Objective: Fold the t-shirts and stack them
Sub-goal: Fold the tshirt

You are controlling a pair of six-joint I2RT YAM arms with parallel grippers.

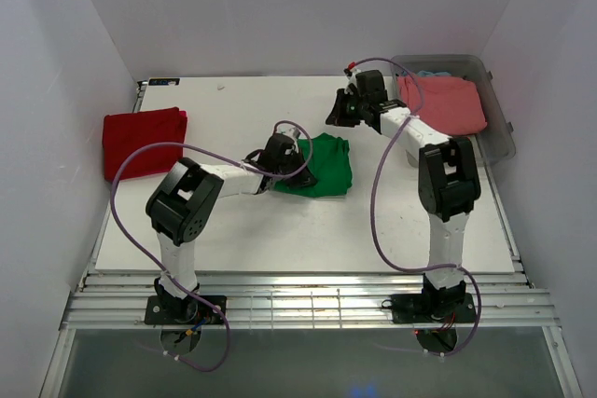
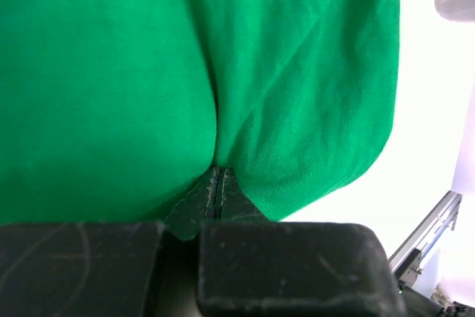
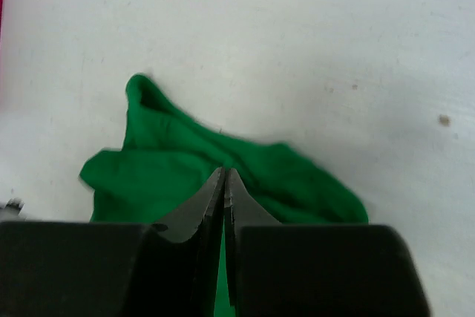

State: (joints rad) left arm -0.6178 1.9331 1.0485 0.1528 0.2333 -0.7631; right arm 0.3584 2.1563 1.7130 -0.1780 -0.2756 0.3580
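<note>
Two arms stand bolted at the near edge of the white tabletop (image 1: 280,230), and I work outward from there. Closest in, the left claw (image 2: 217,183) lies low near the middle of the green t-shirt (image 1: 325,167), its fingers pressed together and pinching the cloth, with a crease running straight out from the tips in the left wrist view. That shirt sits bunched near the middle of the tabletop, partly folded, its edges uneven. Beyond it, the right claw (image 3: 224,183) hangs above the bare white surface just past the shirt's far edge, fingers pressed tight with nothing between them; its own camera looks down on the green cloth below. Off to the left side, well apart from both claws, the red t-shirt (image 1: 142,142) lies folded flat. At the far right corner I see the clear bin (image 1: 504,132) holding the salmon-pink t-shirt (image 1: 448,104), with a sliver of the light blue t-shirt (image 1: 432,73) showing behind it.
</note>
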